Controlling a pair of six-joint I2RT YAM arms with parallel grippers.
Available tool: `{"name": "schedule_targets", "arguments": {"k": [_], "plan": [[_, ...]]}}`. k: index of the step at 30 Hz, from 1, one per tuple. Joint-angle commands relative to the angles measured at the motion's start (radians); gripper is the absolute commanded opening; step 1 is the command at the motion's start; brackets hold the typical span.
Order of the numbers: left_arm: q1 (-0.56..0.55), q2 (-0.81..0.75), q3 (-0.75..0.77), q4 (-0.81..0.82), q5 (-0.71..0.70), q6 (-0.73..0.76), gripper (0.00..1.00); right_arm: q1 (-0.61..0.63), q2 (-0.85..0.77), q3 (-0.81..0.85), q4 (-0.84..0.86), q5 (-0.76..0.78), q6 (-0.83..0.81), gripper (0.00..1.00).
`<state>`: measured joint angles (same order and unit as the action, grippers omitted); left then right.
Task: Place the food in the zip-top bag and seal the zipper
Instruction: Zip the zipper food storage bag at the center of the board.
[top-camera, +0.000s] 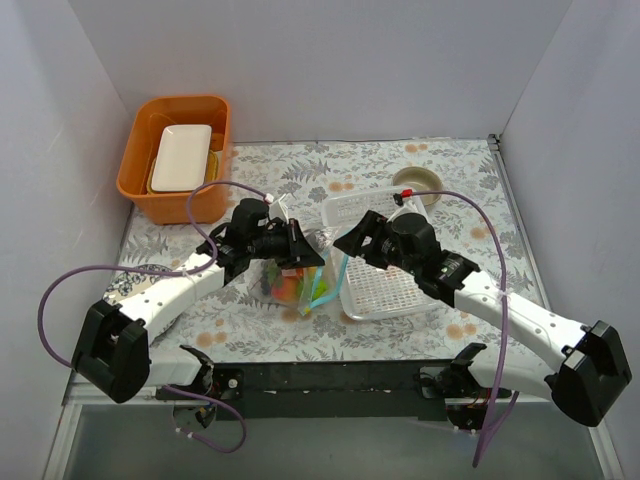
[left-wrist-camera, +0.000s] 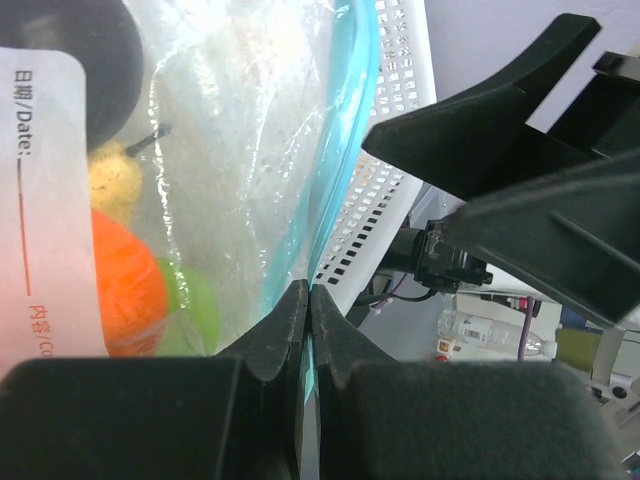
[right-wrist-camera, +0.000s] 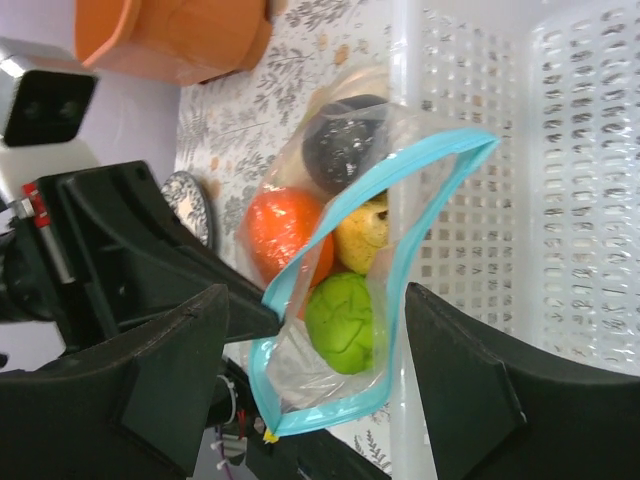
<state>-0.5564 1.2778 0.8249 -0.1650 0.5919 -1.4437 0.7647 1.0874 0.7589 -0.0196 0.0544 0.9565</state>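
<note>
- From above, the bag (top-camera: 292, 278) sits between the arms, just left of the basket (top-camera: 392, 292). Its zipper (top-camera: 325, 283) runs near to far, on the side facing the right gripper (top-camera: 347, 243).
- At the left wrist, the left gripper (left-wrist-camera: 308, 296) is pinched tight on one side of the open zipper, and the strip leads straight away from its tips.
- At the right wrist, we see the food (right-wrist-camera: 343, 322) inside the gaping mouth. The right gripper is spread wide and holds nothing, with one finger on either side of the mouth. We judge it the nearer arm for pressing the strip shut.
</note>
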Motion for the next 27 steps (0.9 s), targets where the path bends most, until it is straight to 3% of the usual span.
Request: {"name": "schedule_targets", "arguments": {"k": [1,7,16,19,20,25,27], "plan": [[-0.008,0.000,0.051,-0.011,0.011,0.023,0.00,-0.011,0.043,0.080,-0.091,0.087,0.024,0.79],[-0.025,0.015,0.057,-0.016,0.040,0.052,0.00,-0.019,0.057,0.063,-0.025,0.073,0.036,0.79],[-0.034,0.041,0.097,-0.110,0.051,0.129,0.00,-0.036,0.137,0.126,-0.088,0.003,0.021,0.76],[-0.037,0.045,0.109,-0.119,0.052,0.135,0.03,-0.036,0.144,0.115,-0.074,-0.019,0.028,0.65],[-0.036,0.045,0.112,-0.125,0.051,0.137,0.05,-0.036,0.149,0.115,-0.072,-0.024,0.028,0.55],[-0.037,0.035,0.131,-0.140,0.060,0.146,0.16,-0.036,0.155,0.119,-0.092,-0.037,0.025,0.39],[-0.037,0.022,0.140,-0.140,0.057,0.140,0.18,-0.036,0.154,0.119,-0.103,-0.031,0.027,0.27]]}}
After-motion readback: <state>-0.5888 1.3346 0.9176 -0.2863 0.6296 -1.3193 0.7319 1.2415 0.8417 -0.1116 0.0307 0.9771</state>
